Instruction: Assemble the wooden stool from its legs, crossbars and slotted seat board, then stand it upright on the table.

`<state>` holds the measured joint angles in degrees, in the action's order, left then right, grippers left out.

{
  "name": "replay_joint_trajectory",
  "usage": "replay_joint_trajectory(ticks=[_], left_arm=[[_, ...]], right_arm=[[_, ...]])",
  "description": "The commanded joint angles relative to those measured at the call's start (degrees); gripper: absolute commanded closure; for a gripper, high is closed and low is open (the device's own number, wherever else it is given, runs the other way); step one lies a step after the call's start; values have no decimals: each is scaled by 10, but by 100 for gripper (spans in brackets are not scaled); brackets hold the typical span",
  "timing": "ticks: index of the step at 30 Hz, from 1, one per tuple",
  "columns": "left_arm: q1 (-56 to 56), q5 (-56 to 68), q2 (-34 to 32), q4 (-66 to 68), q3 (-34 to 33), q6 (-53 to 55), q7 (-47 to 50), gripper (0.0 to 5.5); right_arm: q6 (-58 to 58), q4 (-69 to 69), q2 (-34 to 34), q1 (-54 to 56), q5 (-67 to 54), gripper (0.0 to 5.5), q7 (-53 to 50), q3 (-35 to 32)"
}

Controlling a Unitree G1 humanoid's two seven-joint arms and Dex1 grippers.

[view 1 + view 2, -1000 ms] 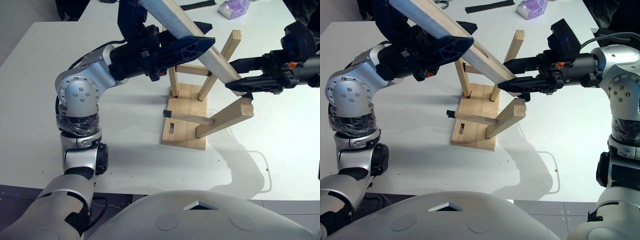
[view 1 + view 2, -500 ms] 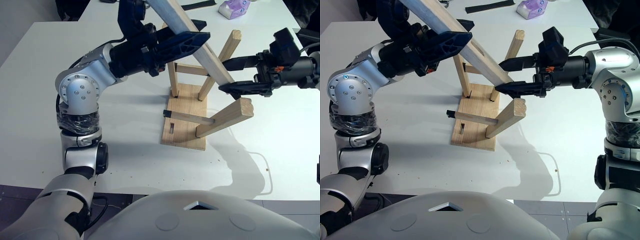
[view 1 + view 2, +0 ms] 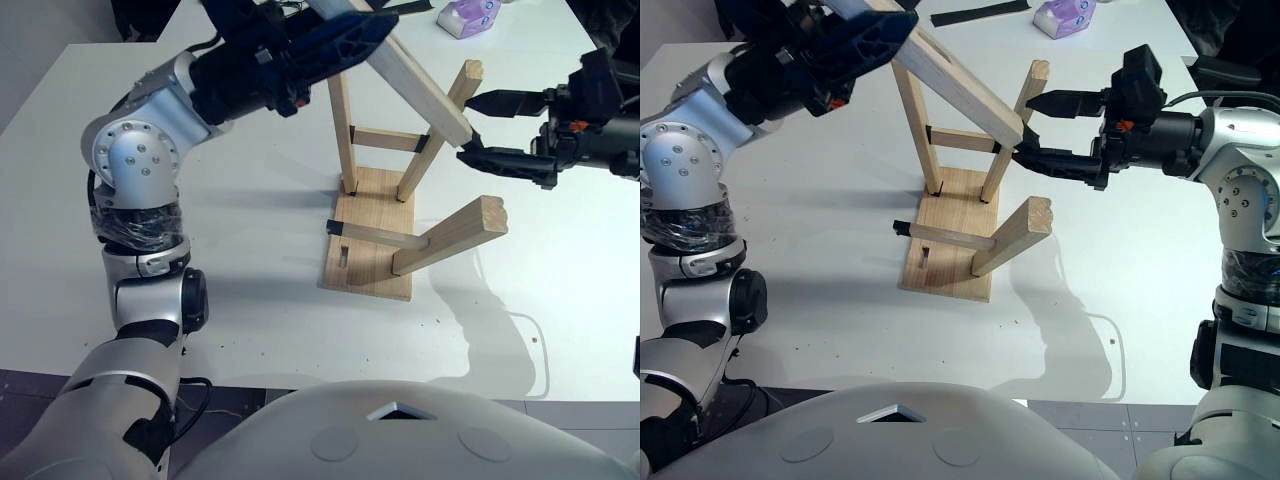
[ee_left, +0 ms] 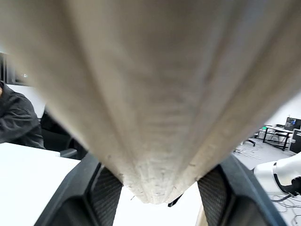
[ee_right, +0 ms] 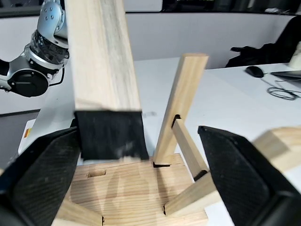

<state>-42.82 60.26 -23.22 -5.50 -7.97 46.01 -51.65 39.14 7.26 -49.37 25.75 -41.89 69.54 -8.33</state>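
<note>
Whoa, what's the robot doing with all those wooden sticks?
It is building a small wooden stool. The seat board lies flat on the white table, with two upright legs joined by a crossbar and a third leg leaning sideways. The left gripper is shut on a fourth leg, holding it tilted above the others. The right gripper is open, its fingers either side of that leg's lower end. The stool is not finished yet.
</note>
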Motion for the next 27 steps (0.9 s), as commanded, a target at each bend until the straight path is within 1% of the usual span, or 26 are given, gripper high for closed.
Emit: replay_joint_trajectory(ticks=[1, 8, 14, 19, 27], left_arm=[[-34, -15, -35, 27, -23, -9, -15, 331], [-61, -46, -105, 64, -33, -8, -63, 331], [-20, -56, -175, 32, -29, 17, -118, 331], [8, -68, -206, 16, -29, 12, -148, 331], [74, -121, -246, -9, -21, -44, -215, 331]], right_arm=[[11, 12, -11, -30, -14, 113, -14, -42], [10, 39, -9, -108, -19, 113, -36, -95], [11, 83, -15, -199, -26, 113, -40, -143], [3, 106, -8, -242, -23, 113, -55, -154], [-4, 133, -8, -289, -26, 113, -62, -165]])
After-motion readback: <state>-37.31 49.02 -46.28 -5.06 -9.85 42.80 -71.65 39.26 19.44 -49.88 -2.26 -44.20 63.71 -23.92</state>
